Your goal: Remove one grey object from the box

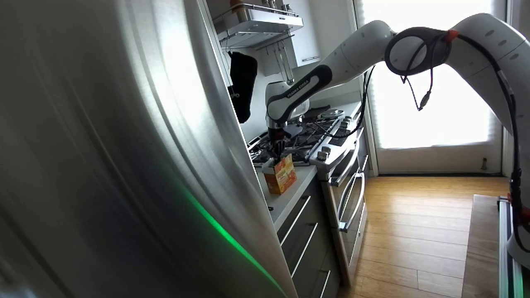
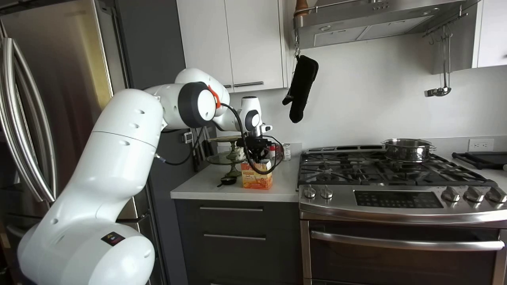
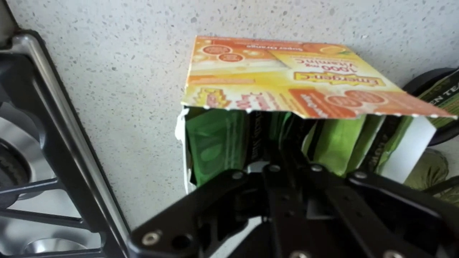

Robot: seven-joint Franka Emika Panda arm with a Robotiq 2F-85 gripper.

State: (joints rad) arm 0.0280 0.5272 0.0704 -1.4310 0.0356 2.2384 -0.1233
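The box (image 1: 285, 176) is a small open orange carton on the counter. It also shows in an exterior view (image 2: 256, 180) and in the wrist view (image 3: 272, 77). Several green packets stand upright in it, dark green (image 3: 215, 143) on one side and light green (image 3: 335, 139) on the other. No clearly grey object shows. My gripper (image 3: 285, 148) points down into the box from above, also seen in both exterior views (image 1: 278, 156) (image 2: 259, 156). Its dark fingers are close together among the packets, with packet edges bunched between them. The fingertips are partly hidden in shadow.
The stove (image 2: 396, 170) with black grates stands beside the counter (image 2: 283, 178). A tiered stand (image 2: 231, 158), a small black pan (image 2: 228, 181) and jars (image 2: 286, 151) are near the box. A loose green tea packet (image 3: 444, 93) lies on a dark round dish. A fridge (image 1: 165, 165) stands close by.
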